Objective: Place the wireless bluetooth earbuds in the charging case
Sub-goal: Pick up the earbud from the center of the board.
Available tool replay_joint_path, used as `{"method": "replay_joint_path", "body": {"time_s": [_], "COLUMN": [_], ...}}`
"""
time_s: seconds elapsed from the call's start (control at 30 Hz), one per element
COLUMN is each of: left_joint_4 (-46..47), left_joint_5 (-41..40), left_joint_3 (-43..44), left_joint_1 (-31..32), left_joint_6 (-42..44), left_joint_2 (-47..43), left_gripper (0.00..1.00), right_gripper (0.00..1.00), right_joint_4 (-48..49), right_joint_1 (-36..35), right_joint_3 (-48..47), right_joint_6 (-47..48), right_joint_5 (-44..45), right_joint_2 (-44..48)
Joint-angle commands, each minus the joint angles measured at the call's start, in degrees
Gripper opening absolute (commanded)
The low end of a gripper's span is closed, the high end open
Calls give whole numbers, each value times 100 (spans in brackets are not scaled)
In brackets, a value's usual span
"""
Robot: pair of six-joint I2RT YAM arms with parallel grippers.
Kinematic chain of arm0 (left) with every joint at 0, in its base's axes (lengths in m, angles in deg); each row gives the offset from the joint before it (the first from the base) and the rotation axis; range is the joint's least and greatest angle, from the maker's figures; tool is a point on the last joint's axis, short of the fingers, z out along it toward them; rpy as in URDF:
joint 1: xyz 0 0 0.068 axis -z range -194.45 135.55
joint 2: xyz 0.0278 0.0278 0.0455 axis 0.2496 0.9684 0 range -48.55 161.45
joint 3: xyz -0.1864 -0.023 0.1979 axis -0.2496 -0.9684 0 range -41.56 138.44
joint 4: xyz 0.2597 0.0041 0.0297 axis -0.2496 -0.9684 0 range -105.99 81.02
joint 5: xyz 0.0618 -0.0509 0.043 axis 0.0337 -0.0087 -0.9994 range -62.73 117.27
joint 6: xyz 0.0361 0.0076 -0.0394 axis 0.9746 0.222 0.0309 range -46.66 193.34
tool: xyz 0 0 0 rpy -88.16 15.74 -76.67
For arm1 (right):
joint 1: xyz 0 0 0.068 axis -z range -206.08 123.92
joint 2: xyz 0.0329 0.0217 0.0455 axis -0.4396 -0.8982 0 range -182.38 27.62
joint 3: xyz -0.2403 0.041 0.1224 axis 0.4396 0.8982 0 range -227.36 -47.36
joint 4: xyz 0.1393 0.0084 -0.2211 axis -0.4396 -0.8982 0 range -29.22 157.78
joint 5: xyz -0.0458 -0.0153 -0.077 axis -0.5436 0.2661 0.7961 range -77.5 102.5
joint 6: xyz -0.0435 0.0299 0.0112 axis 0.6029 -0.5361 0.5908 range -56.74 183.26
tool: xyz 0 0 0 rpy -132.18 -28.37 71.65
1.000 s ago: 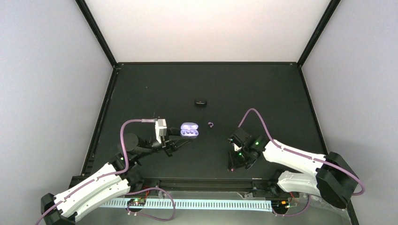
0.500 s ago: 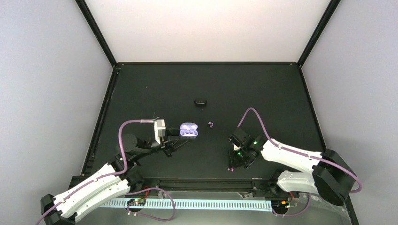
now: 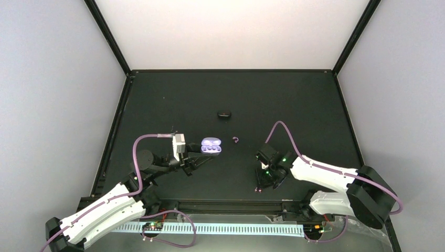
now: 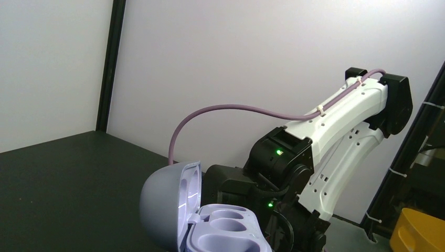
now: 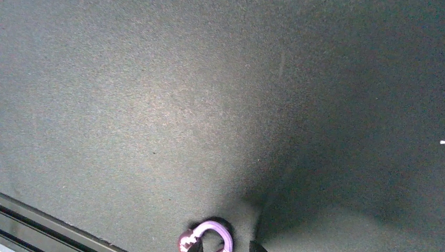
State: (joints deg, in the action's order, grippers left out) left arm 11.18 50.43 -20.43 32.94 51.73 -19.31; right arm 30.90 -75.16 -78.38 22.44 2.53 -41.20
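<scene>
The left arm [image 3: 105, 210] reaches low over the surface [image 3: 210, 94], and the left tool [image 3: 203, 156] pinches the charging case [image 3: 211, 146], its lid [image 4: 168, 202] tipped open (both wells [image 4: 226, 216] show only lavender plastic). The right arm [image 3: 320, 172] folds down by the near edge, with the right tool [image 3: 258, 187] at a small purple loop [image 5: 208, 239]; we cannot tell its spread. Open surface lies beyond.

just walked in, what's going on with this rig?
The left gripper holds the open charging case; both wells look empty. The right gripper is down by the near edge of the table at a small purple-looped piece, probably an earbud, but I can't tell if it has gripped it. A second purple piece and a black oval piece lie loose elsewhere.
</scene>
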Motion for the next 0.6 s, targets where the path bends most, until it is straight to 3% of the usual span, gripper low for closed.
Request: {"method": "replay_joint_path", "body": {"time_s": [0.0,0.2,0.57], "left_joint_4": [132,141,145], "left_joint_5": [70,75,78], "left_joint_3": [14,14,6], "left_joint_1": [34,37,33], "left_joint_6": [-36,-36,-45], "left_joint_2": [-33,-17,-31], "left_gripper": [2,1,2], "right_gripper": [21,21,12], "right_joint_4": [-13,-26,-29], "right_joint_1": [22,21,14], "right_joint_3": [97,53,44], "right_joint_6": [64,122,149], "right_joint_5": [38,-51,-58], "right_joint_2": [-70,-150,-133]}}
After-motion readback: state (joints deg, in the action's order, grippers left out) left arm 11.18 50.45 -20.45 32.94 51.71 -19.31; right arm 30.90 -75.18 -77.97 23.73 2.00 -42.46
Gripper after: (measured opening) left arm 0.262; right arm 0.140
